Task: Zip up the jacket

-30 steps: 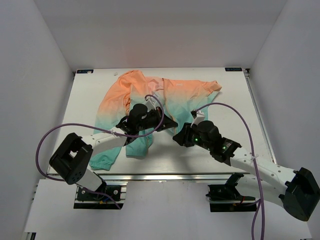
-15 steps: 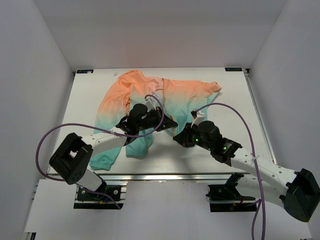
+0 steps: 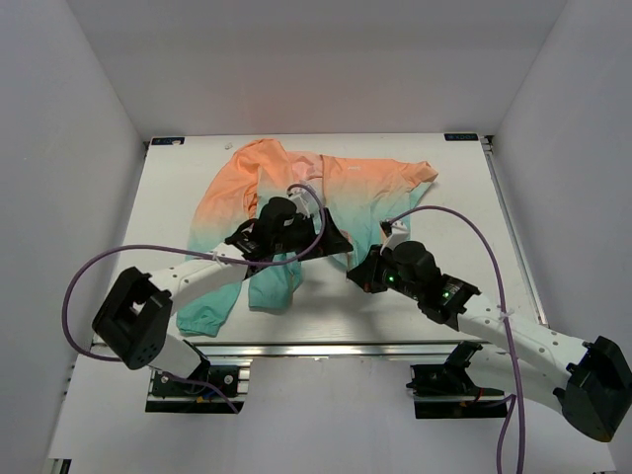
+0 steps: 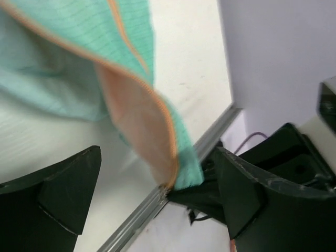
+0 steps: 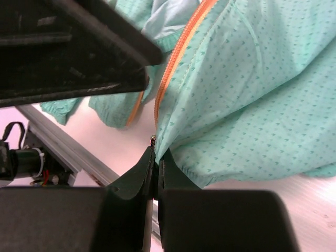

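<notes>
The jacket (image 3: 331,183) lies spread on the white table (image 3: 464,197), orange at the far side and fading to teal near the arms. My right gripper (image 3: 357,269) is shut on the teal hem corner (image 5: 178,136) beside the lower end of the orange zipper (image 5: 176,58), and a small metal zipper end shows just above its fingertips (image 5: 153,157). My left gripper (image 4: 157,157) stands wide open around the same hem corner (image 4: 186,170) without touching the fabric. In the top view the left gripper (image 3: 331,240) hovers over the jacket's front, just left of the right one.
A metal rail (image 3: 326,348) runs along the table's near edge. Purple cables (image 3: 474,232) loop over both arms. White walls close in the table at the left, right and back. A teal sleeve (image 3: 212,301) hangs toward the near left.
My left gripper has opened wide and let go of the jacket, moving slightly away from me. My right gripper has closed on the hem corner and holds it.
</notes>
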Action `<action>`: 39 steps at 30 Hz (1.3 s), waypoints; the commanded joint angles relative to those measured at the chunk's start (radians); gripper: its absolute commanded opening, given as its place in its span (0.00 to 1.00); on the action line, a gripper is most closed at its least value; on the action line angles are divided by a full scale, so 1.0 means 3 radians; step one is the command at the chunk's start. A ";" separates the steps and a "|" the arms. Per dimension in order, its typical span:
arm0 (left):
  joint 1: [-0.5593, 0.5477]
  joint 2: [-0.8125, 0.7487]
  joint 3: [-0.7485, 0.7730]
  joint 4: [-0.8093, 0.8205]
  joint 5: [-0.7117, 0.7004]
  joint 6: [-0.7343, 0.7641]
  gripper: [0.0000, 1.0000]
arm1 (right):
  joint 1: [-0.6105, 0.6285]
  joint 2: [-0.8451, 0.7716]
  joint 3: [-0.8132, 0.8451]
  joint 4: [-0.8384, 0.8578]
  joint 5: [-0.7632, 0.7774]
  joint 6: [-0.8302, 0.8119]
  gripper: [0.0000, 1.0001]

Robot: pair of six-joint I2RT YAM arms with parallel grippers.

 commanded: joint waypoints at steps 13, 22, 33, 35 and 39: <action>-0.0019 -0.0560 0.0028 -0.2753 -0.1122 0.0589 0.89 | -0.0169 -0.0002 0.0012 -0.0236 0.0068 -0.0123 0.00; -0.0035 -0.0166 0.0013 -0.2686 -0.1321 0.0727 0.72 | -0.0194 -0.0017 -0.0045 -0.0277 0.0053 -0.0103 0.00; -0.0096 0.0100 -0.0028 -0.2589 -0.1387 0.0747 0.63 | -0.0245 0.0034 -0.0075 -0.0287 0.0063 -0.0098 0.00; -0.0122 0.0176 -0.0008 -0.2604 -0.1459 0.0707 0.62 | -0.0245 0.0034 -0.0080 -0.0292 0.0063 -0.0098 0.00; -0.0193 0.0330 0.0028 -0.2681 -0.1643 0.0630 0.59 | -0.0266 0.0029 -0.0091 -0.0292 0.0078 -0.0093 0.00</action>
